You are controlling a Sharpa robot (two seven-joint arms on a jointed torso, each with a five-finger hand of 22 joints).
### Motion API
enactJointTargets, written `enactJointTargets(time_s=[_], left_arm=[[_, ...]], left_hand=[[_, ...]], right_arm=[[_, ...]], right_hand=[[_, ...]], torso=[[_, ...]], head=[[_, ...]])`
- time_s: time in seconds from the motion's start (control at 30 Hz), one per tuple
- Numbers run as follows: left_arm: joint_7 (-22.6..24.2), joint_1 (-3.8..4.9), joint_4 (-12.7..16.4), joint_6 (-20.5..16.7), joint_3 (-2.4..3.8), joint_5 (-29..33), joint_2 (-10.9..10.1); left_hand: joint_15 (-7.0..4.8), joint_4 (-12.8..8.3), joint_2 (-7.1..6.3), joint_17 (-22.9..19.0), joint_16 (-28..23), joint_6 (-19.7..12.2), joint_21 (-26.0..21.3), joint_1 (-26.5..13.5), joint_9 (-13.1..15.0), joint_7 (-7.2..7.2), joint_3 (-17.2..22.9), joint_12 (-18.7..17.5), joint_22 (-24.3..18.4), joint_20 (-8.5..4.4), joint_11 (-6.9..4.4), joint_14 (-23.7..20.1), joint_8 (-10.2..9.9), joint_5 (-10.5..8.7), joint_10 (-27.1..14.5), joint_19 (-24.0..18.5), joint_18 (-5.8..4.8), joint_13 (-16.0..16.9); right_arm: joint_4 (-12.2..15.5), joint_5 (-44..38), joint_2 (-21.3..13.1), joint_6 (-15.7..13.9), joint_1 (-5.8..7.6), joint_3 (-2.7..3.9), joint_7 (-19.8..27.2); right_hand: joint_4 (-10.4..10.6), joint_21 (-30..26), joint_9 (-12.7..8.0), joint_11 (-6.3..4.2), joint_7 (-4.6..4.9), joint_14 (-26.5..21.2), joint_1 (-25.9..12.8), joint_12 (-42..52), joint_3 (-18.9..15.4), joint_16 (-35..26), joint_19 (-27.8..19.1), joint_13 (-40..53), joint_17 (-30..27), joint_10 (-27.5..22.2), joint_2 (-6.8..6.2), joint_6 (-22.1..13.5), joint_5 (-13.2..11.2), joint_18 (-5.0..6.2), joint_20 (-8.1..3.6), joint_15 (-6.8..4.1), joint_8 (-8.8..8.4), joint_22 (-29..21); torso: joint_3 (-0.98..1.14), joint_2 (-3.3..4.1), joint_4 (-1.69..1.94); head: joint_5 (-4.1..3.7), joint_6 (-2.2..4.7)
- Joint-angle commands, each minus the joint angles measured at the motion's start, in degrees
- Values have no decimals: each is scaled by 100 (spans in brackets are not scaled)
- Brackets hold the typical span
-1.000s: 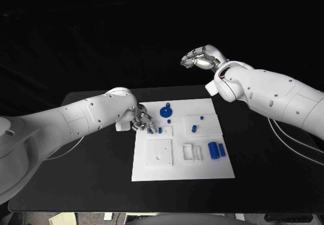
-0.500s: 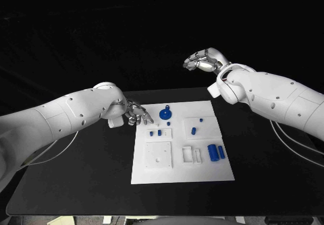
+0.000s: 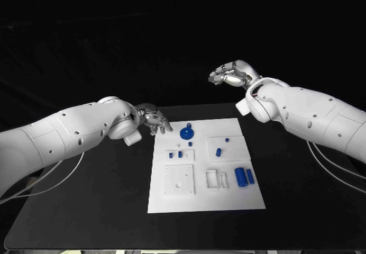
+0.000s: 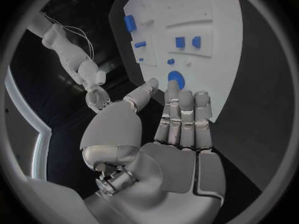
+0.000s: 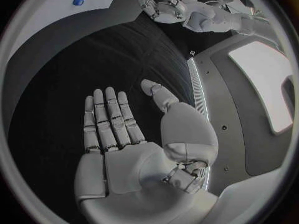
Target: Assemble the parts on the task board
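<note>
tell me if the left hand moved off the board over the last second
No. The left hand has pulled back from the small blue pieces on the task board to its far left corner, empty.

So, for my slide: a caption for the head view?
The open left hand hovers over the task board's far left corner, the open right hand off the board.

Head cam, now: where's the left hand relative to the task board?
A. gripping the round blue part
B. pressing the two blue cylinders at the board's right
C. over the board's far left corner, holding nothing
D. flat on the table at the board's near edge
C: the left hand hangs by the task board's far left corner, fingers extended and empty; the round blue part lies untouched beside it.
</note>
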Motion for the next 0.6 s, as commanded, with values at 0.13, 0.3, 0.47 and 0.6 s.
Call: enactJointTargets(time_s=[0.13,0.3,0.47,0.6], left_arm=[[2165,-157,142,-1841,-42,-1636,68],[2665,-343,37,-2351,-101,-2083,287],[2306,-392,-92,-2215,-284,-2988,594],[2024,-404,-116,-2143,-340,-3381,703]], left_hand=[[139,-20,-150,-147,-300,138,-179,871,-333,-12,353,-539,-5,-272,217,-195,28,202,-152,-216,-76,-317],[411,-40,-432,-497,-1056,145,-510,1146,-732,-47,391,-1529,-138,-9,471,-284,-235,121,-201,-393,-51,-857],[438,-39,-466,-478,-1113,214,-493,985,-911,65,94,-2050,-129,20,524,-75,-344,101,-79,-224,22,-1092],[443,-24,-430,-408,-1014,143,-392,929,-1024,70,-68,-2311,-89,27,546,136,-446,76,-52,-31,113,-1196]], right_arm=[[55,-6,-84,-52,-20,3,39],[58,-4,-108,-35,-49,3,35],[58,-4,-113,-41,-73,3,32],[65,-4,-110,-36,-74,3,29]], right_hand=[[16,-30,-6,6,20,-23,12,-18,23,30,-11,-5,-13,49,23,-8,36,86,33,-11,20,9],[12,-28,-7,3,18,-20,22,-17,29,39,-6,-4,-19,55,27,-4,37,90,34,-12,24,11],[12,-28,-8,3,18,-20,24,-16,30,42,-5,-4,-21,57,28,-3,37,91,34,-13,25,11],[12,-28,-8,2,17,-19,24,-16,31,43,-4,-4,-22,58,29,-3,38,91,35,-13,25,11]], torso=[[-3,-4,7],[-6,4,-17],[-2,9,-49],[4,10,-56]], head=[[-26,87],[-58,187],[-75,250],[-73,286]])
